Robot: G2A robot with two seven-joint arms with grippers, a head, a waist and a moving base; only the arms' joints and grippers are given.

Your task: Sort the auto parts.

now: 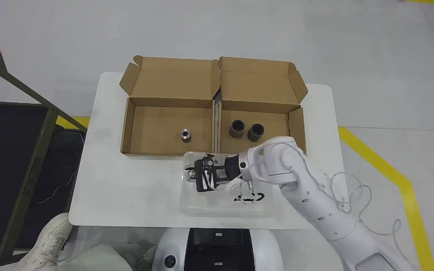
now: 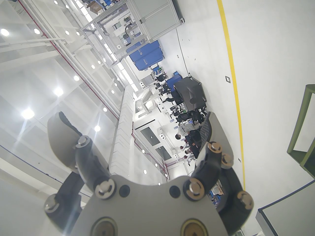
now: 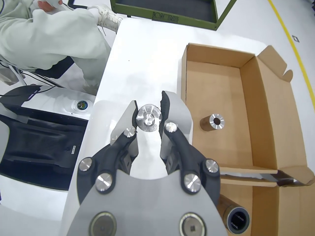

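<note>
Auto part nearest the robot is a silver flanged disc (image 3: 149, 122), one piece, clamped between the two fingers of the right pincer (image 3: 149, 109). That pincer sits narrow around it, over the far-left part of a clear tray (image 1: 203, 204). Whether the disc touches the tray floor cannot be told. The one tray stands on the white tabletop (image 1: 108, 169), at its near edge. In the tray's right half shows a thin dark thing, too small to make out.

Beyond the tray stand two open cardboard boxes, side by side and touching, their lids folded back toward the far edge. The left box (image 1: 146, 132) holds one silver bushing (image 1: 185, 134) near the middle of its floor, its bore showing from above. The right box (image 1: 278, 125) holds two dark cylinders (image 1: 237, 128) (image 1: 255, 132), just beside each other in the left half of that box, their open ends showing from above. That makes four parts counted: two silver and two dark, one held and three boxed.

The left pincer (image 2: 134, 133) points away into the hall, its two fingers spread wide with nothing between them.
</note>
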